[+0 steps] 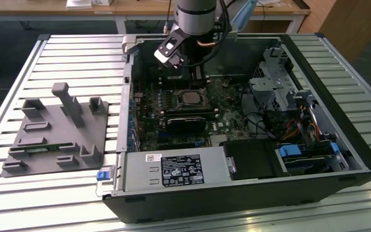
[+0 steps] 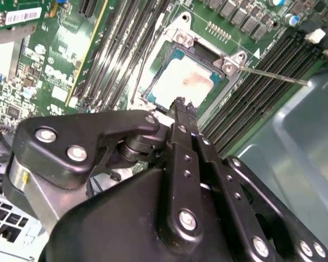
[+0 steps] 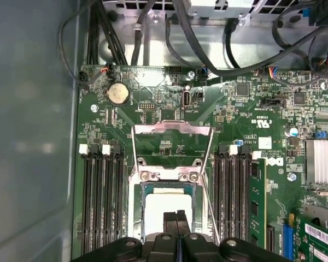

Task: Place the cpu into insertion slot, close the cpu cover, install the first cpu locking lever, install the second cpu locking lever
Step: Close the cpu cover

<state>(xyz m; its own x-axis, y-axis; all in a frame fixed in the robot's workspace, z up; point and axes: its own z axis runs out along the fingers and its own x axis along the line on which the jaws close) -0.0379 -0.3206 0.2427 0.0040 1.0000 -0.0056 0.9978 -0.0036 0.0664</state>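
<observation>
Silver top of the cpu [image 3: 154, 210] is already down in the slot [image 3: 134, 214], and looks flat as far as can be judged. In the exterior view the slot is mid-board, at 6 o'clock from the arm [image 1: 198, 17] and close under it. A grey fixture block [image 1: 50, 140] sits at 9 o'clock of the case [image 1: 237, 203], apart from it.

Gripper [image 2: 180, 105] hovers at one edge of the cpu in both wrist views. Claw is pinched tight: fingers [image 3: 170, 224] pressed together, nothing visible between them. Touching the chip or just above it: can't tell.

Cover [image 3: 172, 129]: the thin silver windowed frame past the slot reads as the cover swung back, not yet down. Judgement only.

Handling: cpu should be light, stiff and thin, with a smooth top that is slippery for pads. Contacts are fragile, so no sliding and no tilt. Take it by two opposite edges. Cover is likely stiff sheet metal on a hinge; push at its free edge.

Hidden: fingers block the cpu edge beneath them, so keying and seating there don't show. Levers [image 2: 273, 76] are thin wires against the memory slots [image 3: 101, 202]; latched or free is unclear.
</observation>
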